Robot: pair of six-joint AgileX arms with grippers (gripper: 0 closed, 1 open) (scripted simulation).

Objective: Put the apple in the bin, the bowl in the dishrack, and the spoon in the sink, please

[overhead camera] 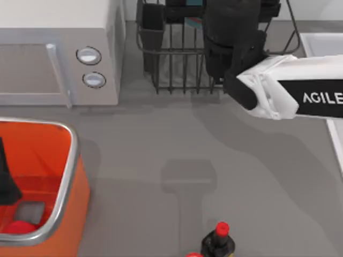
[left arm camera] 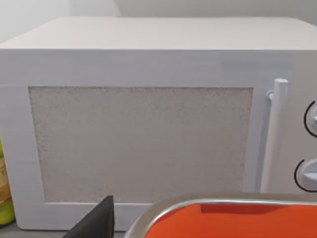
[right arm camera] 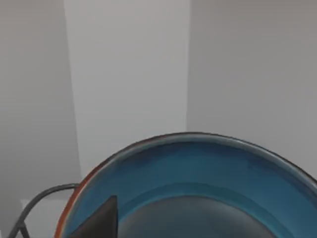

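The teal-blue bowl (right arm camera: pixel 198 163) with its reddish rim lies right under my right wrist, above a wire of the dishrack (right arm camera: pixel 34 198). From above, my right arm reaches over the black dishrack (overhead camera: pixel 177 64) and covers the right gripper; a teal patch of the bowl (overhead camera: pixel 194 22) shows beside it. The red apple (overhead camera: pixel 20 227) lies inside the orange bin (overhead camera: pixel 67 176) at the table's left. My left gripper (overhead camera: pixel 6 184) hangs over the bin, apart from the apple. The pale sink (overhead camera: pixel 316 38) is at the right edge. The spoon is out of view.
A white microwave (overhead camera: pixel 53 53) stands at the back left, close behind the bin (left arm camera: pixel 208 203). A dark bottle with a red cap (overhead camera: pixel 218 241) stands at the front edge. Open grey tabletop lies between bin, rack and bottle.
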